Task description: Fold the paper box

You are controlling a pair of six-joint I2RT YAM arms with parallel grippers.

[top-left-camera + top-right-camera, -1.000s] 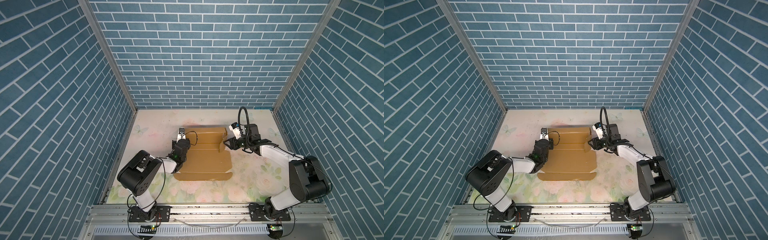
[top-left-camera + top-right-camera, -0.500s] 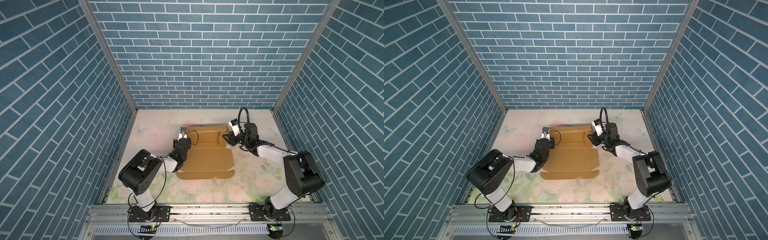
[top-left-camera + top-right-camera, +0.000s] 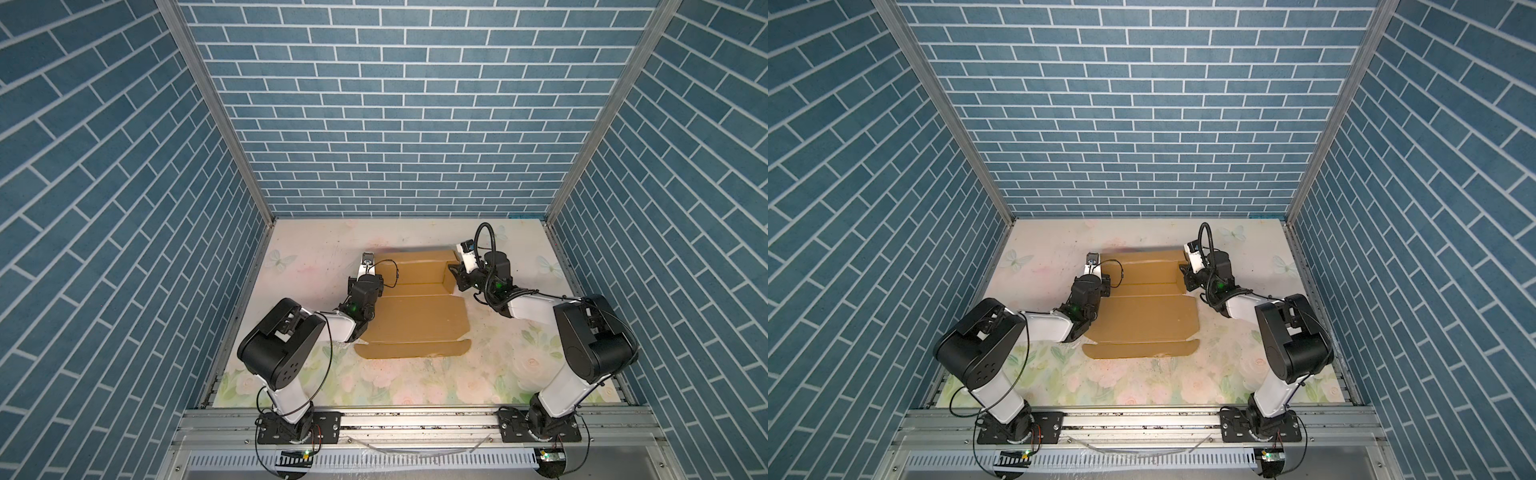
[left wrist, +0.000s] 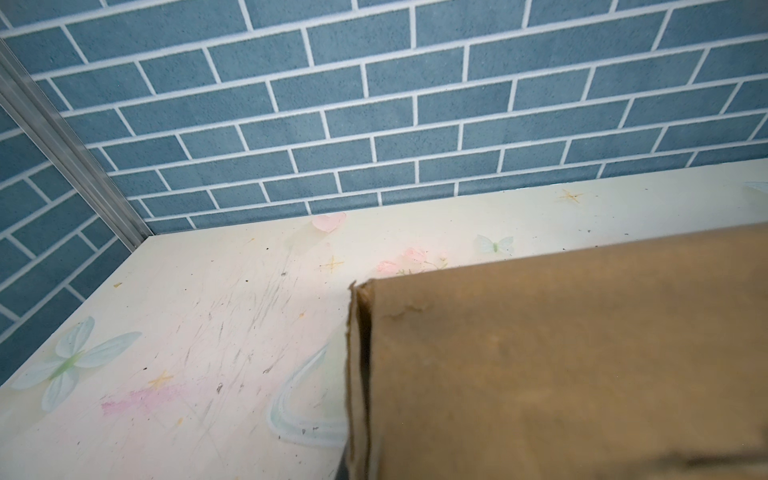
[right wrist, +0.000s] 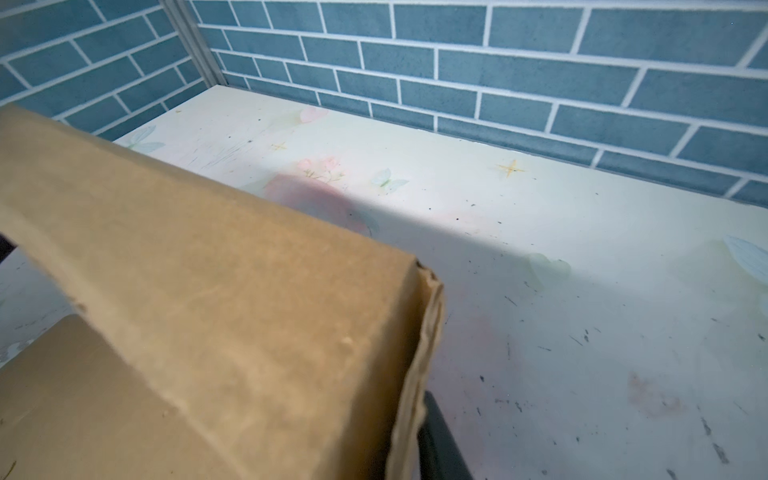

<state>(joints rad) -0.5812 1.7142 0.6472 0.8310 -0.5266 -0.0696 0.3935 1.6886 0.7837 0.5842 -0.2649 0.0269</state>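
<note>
The tan paper box [image 3: 415,316] [image 3: 1148,316] lies mid-table, its far part folded up into low walls and its near panel and front flap flat. My left gripper [image 3: 374,275] [image 3: 1100,277] is at the box's left wall, shut on its edge. In the left wrist view the cardboard [image 4: 561,353] runs down between the jaws. My right gripper [image 3: 455,277] [image 3: 1185,277] is at the raised right wall, still closing on it. In the right wrist view a dark finger [image 5: 436,440] presses the outer face of the cardboard [image 5: 208,311]; the other finger is hidden behind it.
The box rests on a floral-print tabletop [image 3: 415,386] enclosed by blue brick walls [image 3: 395,124] on three sides. A metal rail [image 3: 415,419] with both arm bases runs along the front edge. Bare table surrounds the box.
My right gripper has narrowed its jaws around the box's right wall and shifted slightly inward. The left gripper has kept its grip and place.
</note>
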